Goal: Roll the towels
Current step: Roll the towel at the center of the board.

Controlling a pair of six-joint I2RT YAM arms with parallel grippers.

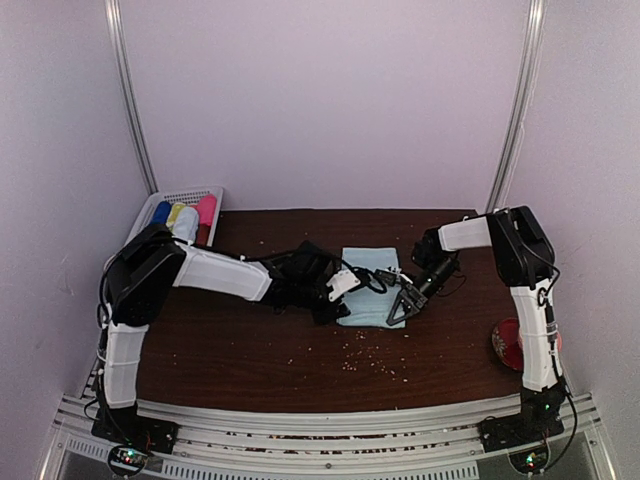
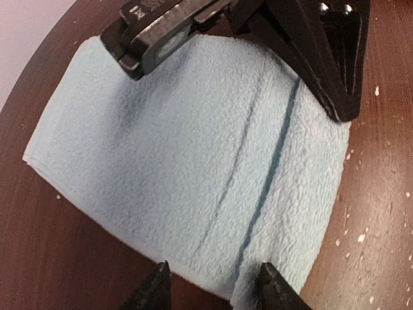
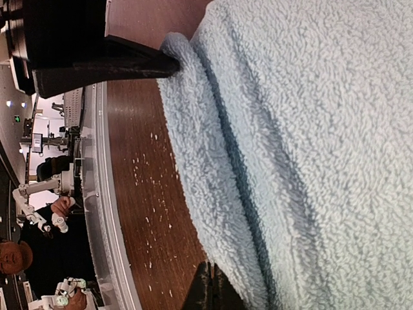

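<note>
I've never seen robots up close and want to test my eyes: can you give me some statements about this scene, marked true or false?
1. The towel lies on the dark brown table. True.
2. The towel is bright red. False: it is pale blue.
3. The left gripper has its fingers apart. True.
4. The basket of coloured rolls sits at the table's near right corner. False: it is at the far left corner.

Robot lab, white-walled test booth (image 1: 320,100), aluminium rail (image 1: 330,415)
</note>
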